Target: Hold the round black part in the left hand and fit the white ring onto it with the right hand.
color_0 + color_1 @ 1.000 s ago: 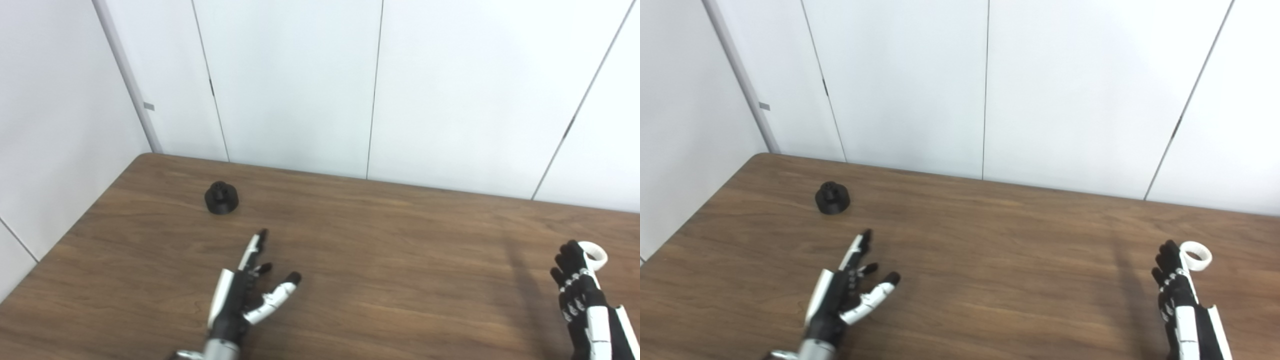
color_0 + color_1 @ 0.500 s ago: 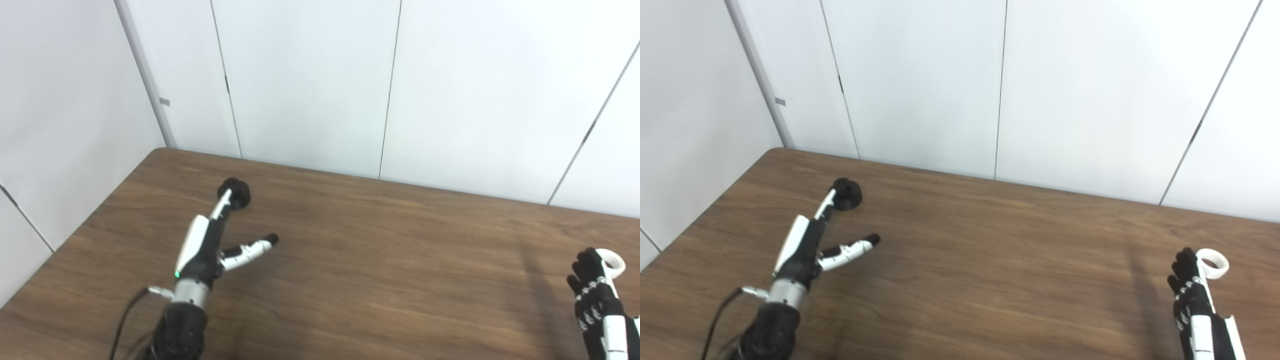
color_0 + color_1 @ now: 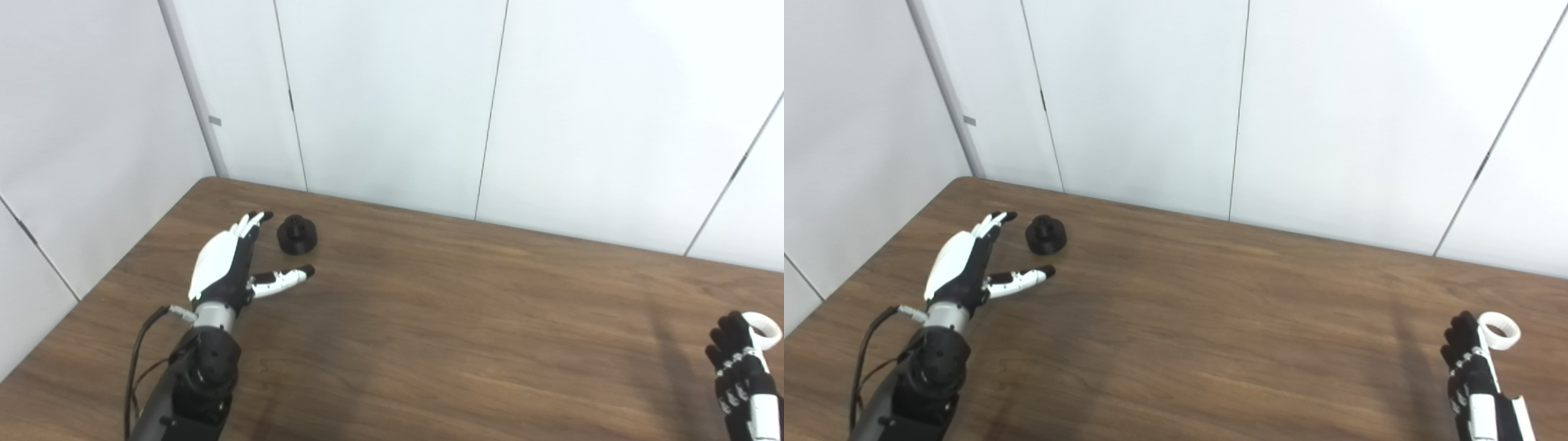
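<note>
Table (image 3: 465,318): wood-grain top, brown, smooth, low sheen. Black part (image 3: 297,233): matt, plastic-looking. Ring (image 3: 1499,322): white, smooth, plastic-looking. Left hand (image 3: 229,266): glossy white shell over matt black body, metal collar at wrist. Right hand (image 3: 1470,367): matt black fingers, white shell. Wall panels (image 3: 392,98): smooth, white, matt.

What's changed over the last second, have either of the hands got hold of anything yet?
The left hand has reached forward and left across the table to the round black part, open beside it, not gripping. The camera also shifted. The right hand stayed by the white ring; whether it grips is unclear.
</note>
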`<control>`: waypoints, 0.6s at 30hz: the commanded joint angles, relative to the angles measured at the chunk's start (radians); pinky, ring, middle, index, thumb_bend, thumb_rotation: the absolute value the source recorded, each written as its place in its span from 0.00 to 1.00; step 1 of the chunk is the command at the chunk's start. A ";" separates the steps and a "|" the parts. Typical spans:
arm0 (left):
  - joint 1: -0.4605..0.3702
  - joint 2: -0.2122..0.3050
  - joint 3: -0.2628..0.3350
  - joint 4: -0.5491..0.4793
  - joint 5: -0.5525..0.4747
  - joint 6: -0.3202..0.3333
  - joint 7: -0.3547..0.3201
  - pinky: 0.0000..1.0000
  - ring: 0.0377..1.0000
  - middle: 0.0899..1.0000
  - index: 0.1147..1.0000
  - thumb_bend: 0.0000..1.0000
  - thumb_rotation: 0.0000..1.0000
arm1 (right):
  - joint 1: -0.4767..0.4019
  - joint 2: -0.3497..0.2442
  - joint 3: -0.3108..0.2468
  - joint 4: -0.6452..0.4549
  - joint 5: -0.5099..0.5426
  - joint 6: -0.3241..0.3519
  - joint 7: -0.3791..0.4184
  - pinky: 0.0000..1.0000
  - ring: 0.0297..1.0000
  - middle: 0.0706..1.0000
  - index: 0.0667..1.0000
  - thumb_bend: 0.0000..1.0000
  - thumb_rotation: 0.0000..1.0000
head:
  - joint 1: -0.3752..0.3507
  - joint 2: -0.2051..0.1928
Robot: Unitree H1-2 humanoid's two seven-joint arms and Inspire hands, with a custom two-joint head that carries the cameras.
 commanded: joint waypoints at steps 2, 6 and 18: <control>-0.058 0.049 -0.008 0.040 0.044 -0.012 0.024 1.00 1.00 0.98 0.90 0.87 0.39 | 0.096 0.039 0.012 0.096 0.002 0.013 -0.009 1.00 0.99 0.99 0.99 0.50 1.00 | -0.002 0.000; -0.107 0.065 -0.017 0.130 0.049 -0.027 0.042 1.00 1.00 0.97 0.89 0.88 0.37 | 0.097 0.042 0.013 0.093 0.000 0.013 -0.010 1.00 0.98 0.98 0.99 0.50 1.00 | -0.007 0.001; -0.259 0.092 -0.075 0.360 0.072 -0.018 0.060 1.00 1.00 0.96 0.87 0.89 0.39 | 0.113 0.049 0.017 0.077 -0.034 0.008 -0.021 1.00 0.97 0.97 0.99 0.51 1.00 | -0.025 0.010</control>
